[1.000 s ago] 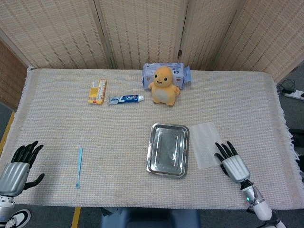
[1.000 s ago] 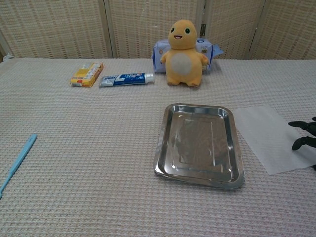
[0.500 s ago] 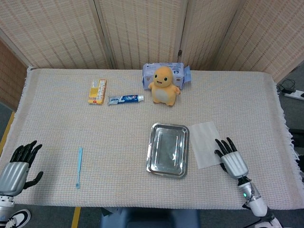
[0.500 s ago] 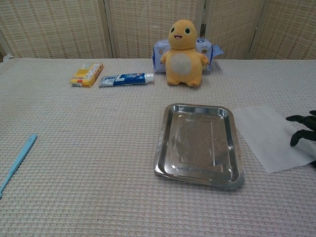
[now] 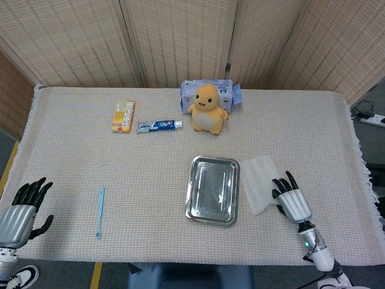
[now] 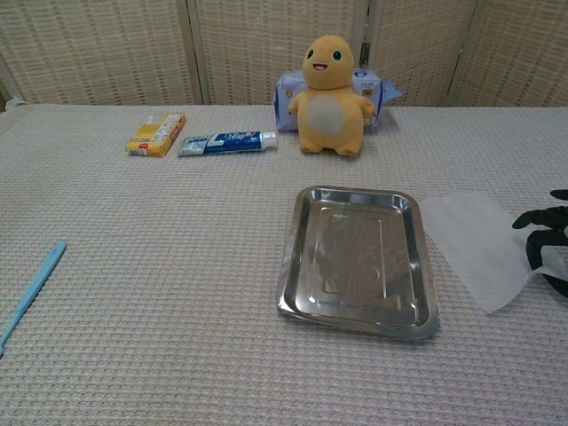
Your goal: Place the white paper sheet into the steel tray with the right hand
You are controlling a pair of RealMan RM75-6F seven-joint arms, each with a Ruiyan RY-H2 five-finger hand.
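Head view: the white paper sheet (image 5: 257, 174) is seen lying on the table (image 5: 150, 180) just beside the right rim of the steel tray (image 5: 212, 190), none of it inside the tray yet. The right hand (image 5: 291, 200) is placed at the sheet's right edge with its dark fingers curling closed and touching the paper; in the chest view the sheet's near right corner looks drawn in or lifted beneath the fingertips, though whether anything is actually pinched cannot be told. The left hand (image 5: 21, 211) is held apart from everything at the near left corner, fingers open and empty. The grasp is judged to be only beginning, and the main risk is the thinness of the sheet: it may be pushed along the woven cloth or crumpled rather than lifted if the fingers slide over it. Should only a corner be caught, the sheet may droop, snag on the tray's raised rim, or be left half over the edge. A push toward the tray could also nudge the tray itself out of place.
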